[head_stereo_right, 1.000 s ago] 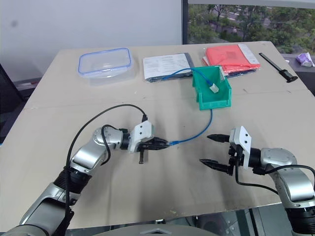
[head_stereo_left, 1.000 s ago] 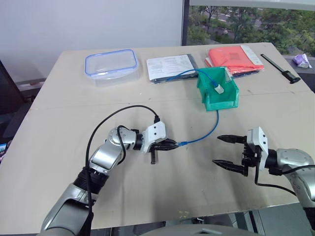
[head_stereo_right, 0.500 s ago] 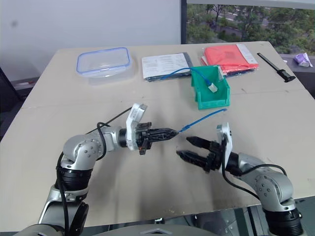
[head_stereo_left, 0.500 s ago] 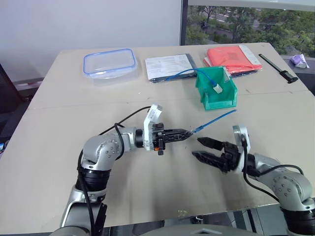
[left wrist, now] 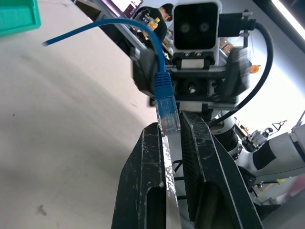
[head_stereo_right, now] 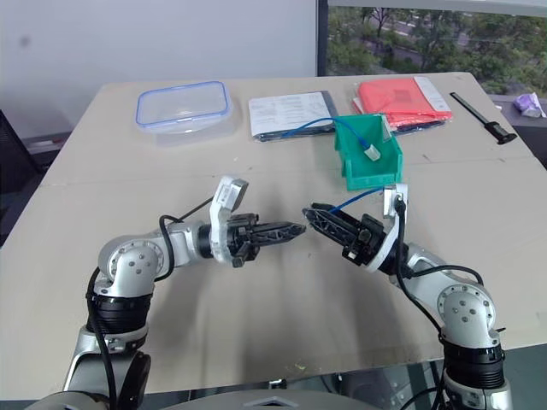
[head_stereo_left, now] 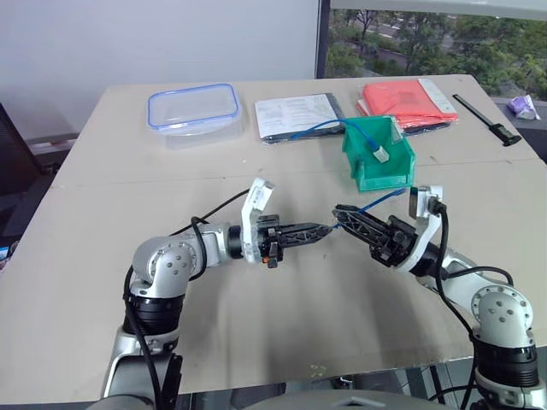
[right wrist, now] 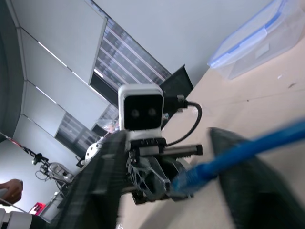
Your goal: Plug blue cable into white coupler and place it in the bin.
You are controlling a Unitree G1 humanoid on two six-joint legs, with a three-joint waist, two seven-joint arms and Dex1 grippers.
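**Claws meet over the cable plug**

Both your arms have lifted off the counter and swung together. Your left claw is clenched on the blue cable at its plug; your right claw, half narrowed, flanks the cord just behind it. The cable's other end sticks out free, and the white coupler sits in the bin.

No text, label, brand or number can be read. The white printed sheet at the far side of the counter carries lines of print, but they are too small to make out. The clear box with the blue rim, the green bin and the red folder bear no readable marks.
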